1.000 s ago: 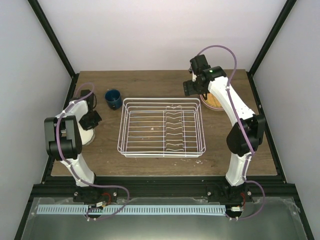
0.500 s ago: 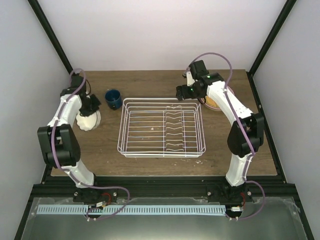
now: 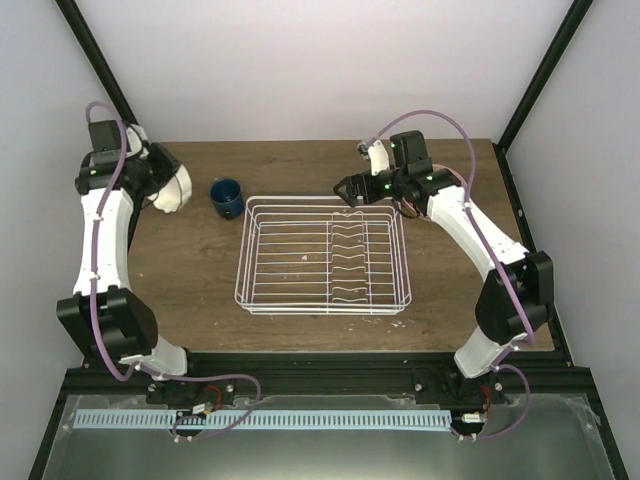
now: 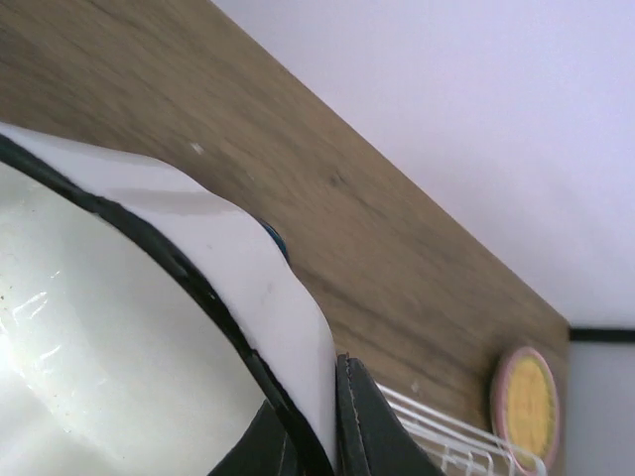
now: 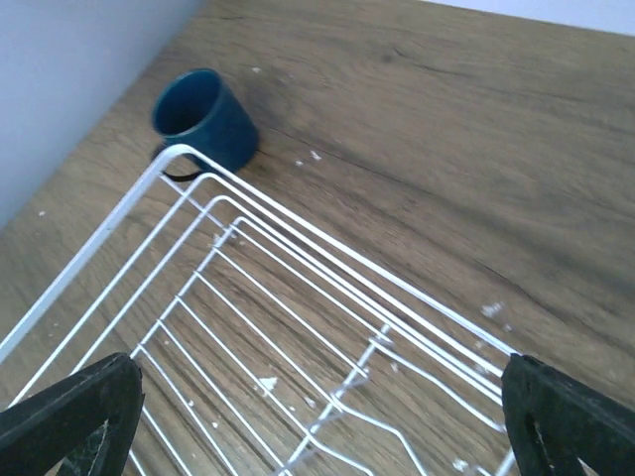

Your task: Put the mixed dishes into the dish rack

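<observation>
My left gripper [image 3: 157, 190] is raised at the far left and shut on the wall of the cream-white bowl [image 3: 173, 186]. In the left wrist view the bowl [image 4: 119, 337] fills the lower left, its black-edged rim pinched between my fingers [image 4: 369, 431]. The dark blue mug [image 3: 226, 197] stands on the table just left of the dish rack [image 3: 323, 256]. My right gripper [image 3: 349, 189] hangs open over the rack's far edge with nothing in it. Its wrist view shows the rack wires [image 5: 298, 238] and the mug [image 5: 203, 121]. A yellow-orange plate on a pink one [image 4: 528, 407] lies beyond the rack.
The wooden table [image 3: 200, 290] is bounded by black frame posts and pale walls on three sides. The right arm's forearm [image 3: 470, 225] stretches over the table's back right corner and hides most of the plate stack there.
The left arm has lifted the bowl off the table and swung it up toward the far left corner. The right gripper has moved left from the plates to the rack's far edge and opened wider.
</observation>
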Controlling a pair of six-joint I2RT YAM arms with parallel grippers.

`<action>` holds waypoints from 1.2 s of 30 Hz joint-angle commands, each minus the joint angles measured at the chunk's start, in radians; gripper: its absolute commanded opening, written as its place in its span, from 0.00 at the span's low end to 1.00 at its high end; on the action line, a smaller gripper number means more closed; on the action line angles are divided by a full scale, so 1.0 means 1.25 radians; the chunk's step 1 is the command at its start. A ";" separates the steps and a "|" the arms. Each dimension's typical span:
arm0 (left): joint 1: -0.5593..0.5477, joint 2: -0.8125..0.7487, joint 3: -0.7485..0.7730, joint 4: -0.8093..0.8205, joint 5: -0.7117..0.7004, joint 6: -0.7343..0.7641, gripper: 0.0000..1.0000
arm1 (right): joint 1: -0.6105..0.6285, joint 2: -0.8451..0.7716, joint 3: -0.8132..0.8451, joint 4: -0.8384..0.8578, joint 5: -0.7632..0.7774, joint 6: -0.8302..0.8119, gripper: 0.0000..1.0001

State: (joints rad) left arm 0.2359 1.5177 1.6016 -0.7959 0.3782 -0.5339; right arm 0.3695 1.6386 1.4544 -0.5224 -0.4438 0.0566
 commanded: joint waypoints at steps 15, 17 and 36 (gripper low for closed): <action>-0.229 -0.031 -0.020 0.339 0.246 -0.189 0.00 | 0.133 -0.005 0.019 0.216 -0.060 -0.085 1.00; -0.249 -0.032 -0.046 0.372 0.253 -0.209 0.00 | 0.145 -0.005 0.006 0.250 -0.067 -0.082 1.00; -0.367 -0.040 -0.166 0.510 0.219 -0.263 0.00 | 0.236 0.047 -0.005 0.372 -0.032 -0.104 1.00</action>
State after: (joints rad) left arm -0.2123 1.5143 1.3960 -0.2859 0.6479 -0.8536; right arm 0.6441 1.6680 1.4200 -0.0822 -0.4885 -0.0704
